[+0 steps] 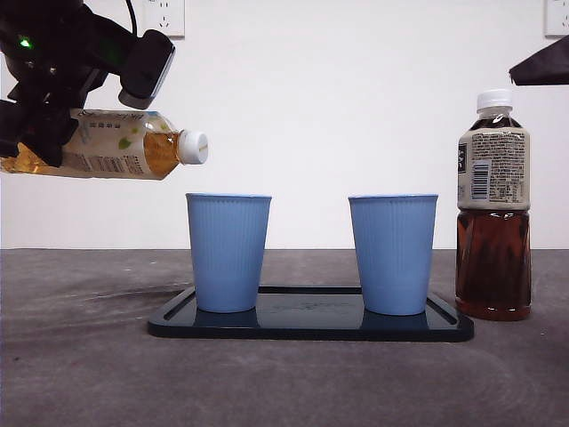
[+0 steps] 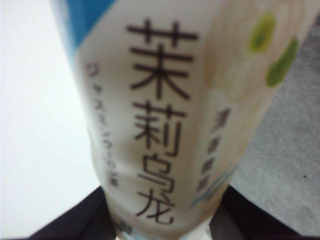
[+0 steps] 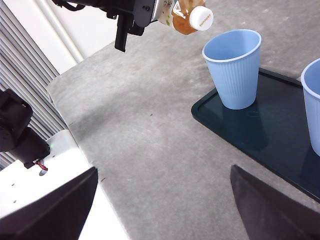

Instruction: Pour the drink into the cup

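Blue cups stand on your dark tray [image 1: 311, 331] in the front view. Your left gripper [image 1: 44, 116], upper left, is closed around the tea bottle [image 1: 116, 144], tipped sideways, white cap [image 1: 193, 147] on, up and left of the near cup [image 1: 228, 252]. Bare table lies left of the tray's edge. A second bottle [image 1: 493, 209] stands far right. Left wrist view: the label [image 2: 165, 115] fills most of it. Right wrist view: your right gripper [image 3: 162, 205] is spread wide, holding nothing, over open table beside the tray [image 3: 260, 135].

Two cups [image 1: 228, 253] [image 1: 393, 254] — two bottles [image 1: 116, 144] [image 1: 493, 209] — one tray [image 1: 311, 324].
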{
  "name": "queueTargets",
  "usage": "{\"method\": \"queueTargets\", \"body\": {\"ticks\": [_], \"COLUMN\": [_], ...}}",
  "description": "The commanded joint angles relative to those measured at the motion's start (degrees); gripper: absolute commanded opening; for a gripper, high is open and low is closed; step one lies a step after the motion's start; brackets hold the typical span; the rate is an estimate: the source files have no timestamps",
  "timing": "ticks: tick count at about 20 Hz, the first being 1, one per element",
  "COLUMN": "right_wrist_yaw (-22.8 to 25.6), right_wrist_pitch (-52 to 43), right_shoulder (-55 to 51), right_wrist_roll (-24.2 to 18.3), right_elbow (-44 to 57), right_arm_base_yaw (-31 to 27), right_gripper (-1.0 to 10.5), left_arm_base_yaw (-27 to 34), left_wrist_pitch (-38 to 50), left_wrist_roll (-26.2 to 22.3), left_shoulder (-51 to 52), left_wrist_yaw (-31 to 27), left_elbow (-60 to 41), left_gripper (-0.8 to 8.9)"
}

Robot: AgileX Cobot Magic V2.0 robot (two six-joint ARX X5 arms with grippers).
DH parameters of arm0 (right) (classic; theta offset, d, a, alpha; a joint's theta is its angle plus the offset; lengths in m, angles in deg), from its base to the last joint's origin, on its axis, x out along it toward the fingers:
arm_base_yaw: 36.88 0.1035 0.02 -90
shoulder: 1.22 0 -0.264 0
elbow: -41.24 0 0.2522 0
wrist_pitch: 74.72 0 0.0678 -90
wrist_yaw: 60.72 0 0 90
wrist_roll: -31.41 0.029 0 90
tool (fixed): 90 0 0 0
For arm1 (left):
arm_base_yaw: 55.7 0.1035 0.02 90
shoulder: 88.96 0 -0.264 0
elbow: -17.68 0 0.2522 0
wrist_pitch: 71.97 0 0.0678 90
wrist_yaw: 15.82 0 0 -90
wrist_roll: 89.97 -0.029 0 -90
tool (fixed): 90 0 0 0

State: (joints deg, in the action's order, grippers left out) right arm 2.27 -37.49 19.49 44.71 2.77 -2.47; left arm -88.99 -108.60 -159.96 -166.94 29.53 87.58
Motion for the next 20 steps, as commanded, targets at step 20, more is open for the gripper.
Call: {"method": "queueTargets", "body": {"ticks": [20], "right_wrist_yaw": [0.04], "right_wrist_pitch": [-0.24], "right_shoulder": [0.11], "right_wrist_roll": [-0.5], "right_elbow": [-0.48], "right_arm_base_yaw": [0.39], "right_gripper": [4.2], "left_arm_base_yaw": [1.68], "left_wrist_pitch": [1.46], "left_wrist_roll": [46.8], "left_shoulder": [4.48], "left_wrist_yaw": [16.26], "left_elbow": [2.21], "left_gripper": [1.53]}}
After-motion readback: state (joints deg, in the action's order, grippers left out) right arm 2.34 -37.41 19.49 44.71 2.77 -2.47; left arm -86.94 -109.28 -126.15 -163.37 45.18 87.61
